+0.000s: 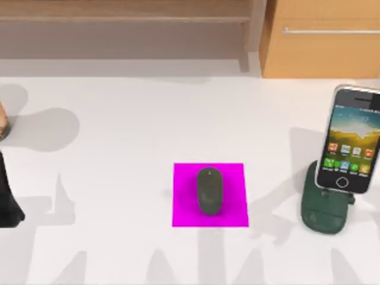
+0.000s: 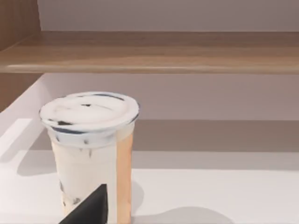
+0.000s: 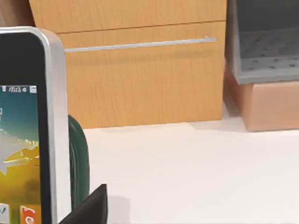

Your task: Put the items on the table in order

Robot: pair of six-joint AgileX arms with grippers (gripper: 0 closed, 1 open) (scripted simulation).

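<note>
At the centre of the table (image 1: 119, 119), the dark grey mouse (image 1: 209, 190) lies on a magenta mat (image 1: 184, 208), lengthwise toward the back. Well to its right, near the table's right edge, the smartphone (image 1: 351, 139) stands propped with lit screen facing up, its lower end seated in a dark green stand (image 1: 320, 214). Behind it stands an orange-brown cabinet (image 1: 320, 41). At the far left edge, the left arm (image 1: 8, 196) shows as a dark form; its wrist view faces a lidded cup (image 2: 91, 154) close by. A dark tip of the left end effector (image 2: 91, 210) shows, and likewise of the right end effector (image 3: 91, 207) beside the phone; the opening of either cannot be told.
</note>
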